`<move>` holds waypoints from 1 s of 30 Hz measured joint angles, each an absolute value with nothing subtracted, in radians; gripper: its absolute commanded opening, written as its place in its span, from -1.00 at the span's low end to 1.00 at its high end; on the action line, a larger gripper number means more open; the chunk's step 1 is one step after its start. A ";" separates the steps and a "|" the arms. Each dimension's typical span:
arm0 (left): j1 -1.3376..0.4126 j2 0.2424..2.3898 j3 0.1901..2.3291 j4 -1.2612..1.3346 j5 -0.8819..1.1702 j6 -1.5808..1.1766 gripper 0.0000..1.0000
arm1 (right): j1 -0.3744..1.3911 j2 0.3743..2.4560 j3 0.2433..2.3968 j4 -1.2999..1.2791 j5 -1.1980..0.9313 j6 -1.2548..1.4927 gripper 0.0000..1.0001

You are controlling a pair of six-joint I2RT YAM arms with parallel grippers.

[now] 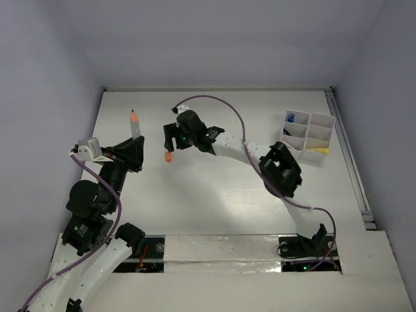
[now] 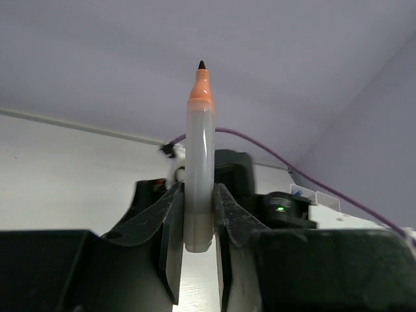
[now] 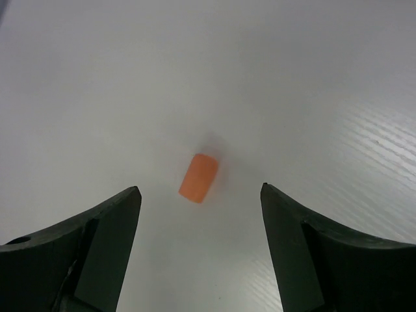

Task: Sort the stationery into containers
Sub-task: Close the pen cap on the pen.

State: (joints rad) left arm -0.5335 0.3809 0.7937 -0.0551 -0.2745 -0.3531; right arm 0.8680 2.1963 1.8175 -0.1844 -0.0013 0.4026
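Observation:
My left gripper [image 1: 136, 144] is shut on an uncapped orange marker [image 1: 134, 125] with a pale grey barrel; in the left wrist view the marker [image 2: 199, 175] stands upright between the jaws, orange tip up. My left gripper [image 2: 198, 244] holds it near its bottom end. My right gripper [image 1: 170, 140] is open and hovers over a small orange cap [image 1: 168, 156] lying on the white table. In the right wrist view the cap [image 3: 199, 177] lies just beyond the open gripper [image 3: 200, 195], untouched. The white organizer tray [image 1: 320, 121] stands at the back right.
The tray holds a blue item [image 1: 292, 119] in its back left compartment, and a yellow item [image 1: 318, 150] lies at its front edge. A purple cable [image 1: 221, 101] loops over the right arm. A metal rail [image 1: 351, 162] runs along the table's right edge.

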 measured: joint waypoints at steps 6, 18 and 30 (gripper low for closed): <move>-0.533 0.371 0.782 -0.025 -0.218 -0.340 -1.00 | 0.918 2.461 2.162 -0.392 0.126 0.396 0.60; -0.533 0.361 0.754 -0.013 -0.131 -0.337 -1.00 | 0.957 2.624 2.378 -0.528 0.253 0.388 0.31; -0.533 0.349 0.752 -0.003 -0.128 -0.329 -1.00 | 0.970 2.626 2.371 -0.539 0.318 0.358 -0.39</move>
State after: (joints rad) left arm -0.5327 0.3492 0.7517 -0.0029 -0.1276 -0.3294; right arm 0.9703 2.6263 2.3714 -0.5392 0.3180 0.3584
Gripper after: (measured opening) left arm 0.166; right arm 0.382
